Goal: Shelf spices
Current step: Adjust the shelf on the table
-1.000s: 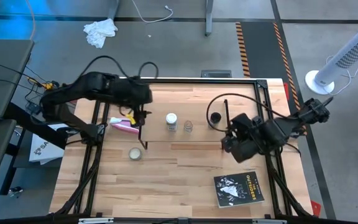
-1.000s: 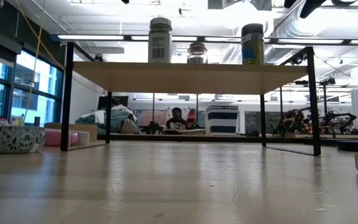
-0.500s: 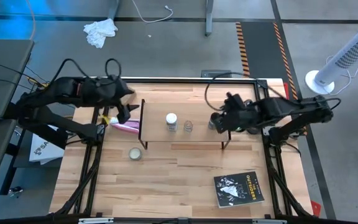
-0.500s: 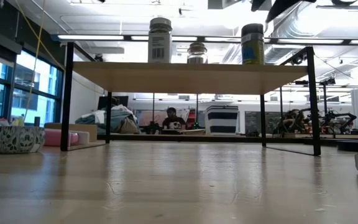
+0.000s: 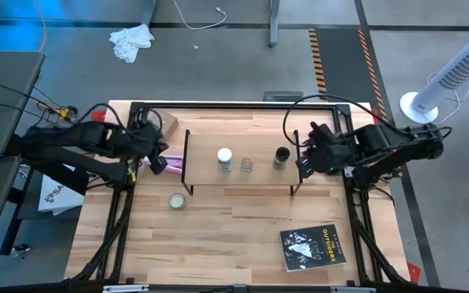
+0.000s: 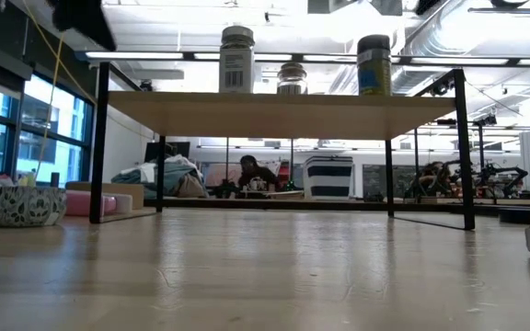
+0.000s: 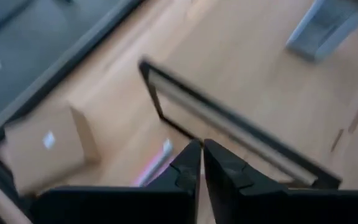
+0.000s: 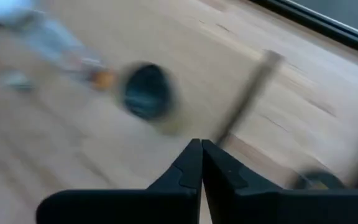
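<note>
The shelf [image 5: 243, 175], a light wood top on thin black legs, stands mid-table. Three spice jars stand upright on it: a white-capped one [image 5: 224, 157], a small clear glass one [image 5: 247, 165] and a dark one [image 5: 281, 156]. The low view shows them in a row on the shelf top [image 6: 279, 112]. My left gripper [image 5: 159, 155] is shut and empty, left of the shelf's left end, with its fingers closed in the left wrist view [image 7: 201, 155]. My right gripper [image 5: 304, 160] is shut and empty just off the shelf's right end, beside the dark jar [image 8: 146, 91].
A flat round tin [image 5: 177, 200] lies in front of the shelf's left leg. A pink packet [image 5: 168, 165] and a cardboard box [image 5: 159, 122] lie at the far left. A dark book [image 5: 313, 247] lies near right. A black frame [image 5: 243, 104] rims the table.
My left gripper has drawn back from over the shelf's left end toward the table's left edge. My right gripper rose from the near right, came up to the dark jar, then pulled back a little toward the right edge. The jars have stayed put.
</note>
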Tool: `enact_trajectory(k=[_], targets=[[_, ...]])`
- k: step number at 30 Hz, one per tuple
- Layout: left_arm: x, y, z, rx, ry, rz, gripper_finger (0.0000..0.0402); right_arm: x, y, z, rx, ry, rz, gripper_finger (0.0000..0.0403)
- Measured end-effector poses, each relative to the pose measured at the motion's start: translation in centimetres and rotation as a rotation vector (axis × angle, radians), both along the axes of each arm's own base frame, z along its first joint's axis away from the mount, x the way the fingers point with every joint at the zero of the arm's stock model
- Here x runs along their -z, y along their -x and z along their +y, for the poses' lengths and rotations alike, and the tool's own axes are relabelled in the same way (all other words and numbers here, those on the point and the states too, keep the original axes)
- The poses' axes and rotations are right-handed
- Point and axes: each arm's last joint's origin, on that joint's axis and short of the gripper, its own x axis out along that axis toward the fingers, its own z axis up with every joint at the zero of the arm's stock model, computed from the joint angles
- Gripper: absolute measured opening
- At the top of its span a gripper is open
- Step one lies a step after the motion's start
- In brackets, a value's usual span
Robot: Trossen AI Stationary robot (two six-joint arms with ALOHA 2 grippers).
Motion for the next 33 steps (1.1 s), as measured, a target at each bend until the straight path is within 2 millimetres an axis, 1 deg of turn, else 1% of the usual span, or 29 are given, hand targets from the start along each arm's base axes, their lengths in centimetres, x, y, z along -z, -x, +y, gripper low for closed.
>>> enact_trajectory(k=[2, 3, 7, 9, 12, 14, 17, 20, 24, 28, 33], targets=[[1.4, 0.3, 0.0, -0.041, 0.045, 0.028, 0.0013, 0.3, 0.9, -0.2, 0.085, -0.003, 0.065, 0.0002], [2.2, 0.6, 0.0, -0.066, 0.06, 0.056, 0.0009, 0.4, 1.1, -0.3, 0.123, -0.008, 0.059, 0.0003], [4.8, 1.1, 0.0, -0.15, 0.118, 0.129, 0.0002, 0.8, 1.5, -0.8, 0.215, -0.044, -0.048, 0.0001], [6.0, 1.1, -0.1, -0.165, 0.146, 0.152, 0.0001, 1.7, 1.3, -0.8, 0.244, -0.056, -0.034, 0.0001], [7.4, 0.8, -0.2, -0.167, 0.18, 0.153, 0.0001, 4.0, 0.5, -0.3, 0.239, -0.105, -0.002, 0.0], [7.9, 0.6, -0.2, -0.171, 0.191, 0.142, 0.0001, 5.5, 0.3, 0.0, 0.243, -0.127, 0.02, 0.0], [8.2, 0.4, -0.2, -0.184, 0.198, 0.121, 0.0001, 6.9, 0.1, 0.4, 0.274, -0.142, 0.016, 0.0], [8.6, 0.1, -0.2, -0.184, 0.198, 0.104, 0.0, 7.7, 0.3, 0.7, 0.299, -0.149, 0.021, 0.0], [9.2, -0.7, -0.2, -0.178, 0.211, 0.073, 0.0, 8.7, 0.6, 1.3, 0.348, -0.148, 0.023, 0.0], [9.7, -1.8, 0.0, -0.173, 0.209, 0.071, 0.0, 9.7, 0.9, 1.9, 0.405, -0.145, -0.005, 0.0], [10.4, -3.7, 0.4, -0.149, 0.206, 0.066, 0.0, 11.0, 1.1, 2.6, 0.452, -0.159, -0.045, 0.0]])
